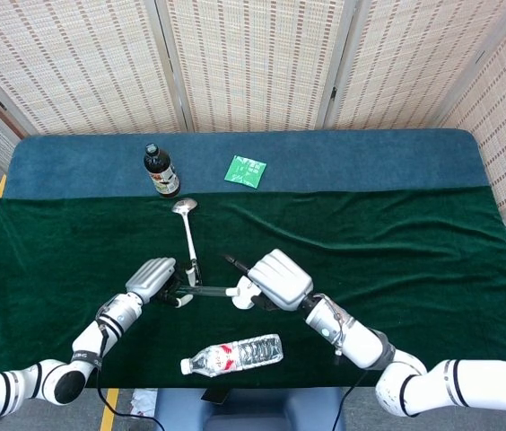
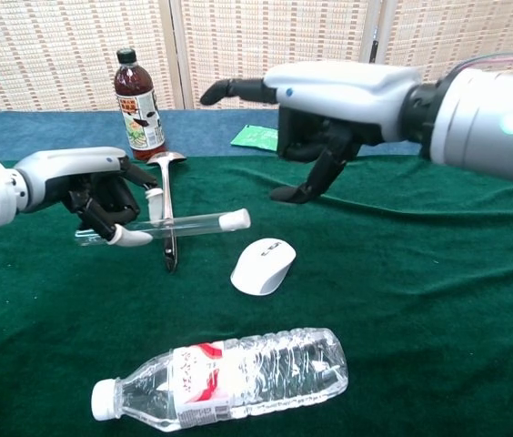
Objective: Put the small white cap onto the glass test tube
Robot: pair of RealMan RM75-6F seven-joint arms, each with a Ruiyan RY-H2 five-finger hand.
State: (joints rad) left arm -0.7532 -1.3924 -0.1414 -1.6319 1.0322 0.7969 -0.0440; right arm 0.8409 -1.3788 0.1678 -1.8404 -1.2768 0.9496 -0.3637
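The glass test tube (image 2: 188, 225) lies almost level above the green cloth, and the small white cap (image 2: 236, 218) sits on its right end. My left hand (image 2: 102, 196) grips the tube near its left end. In the head view the tube (image 1: 206, 290) runs from my left hand (image 1: 152, 277) towards my right hand (image 1: 275, 278). My right hand (image 2: 329, 109) hovers above and to the right of the cap with its fingers spread. It holds nothing and is clear of the tube.
A white mouse (image 2: 263, 265) lies just below the cap end. A metal spoon (image 2: 167, 218) lies behind the tube. A plastic water bottle (image 2: 229, 375) lies at the front. A brown bottle (image 2: 138, 102) and a green packet (image 2: 256, 137) are at the back.
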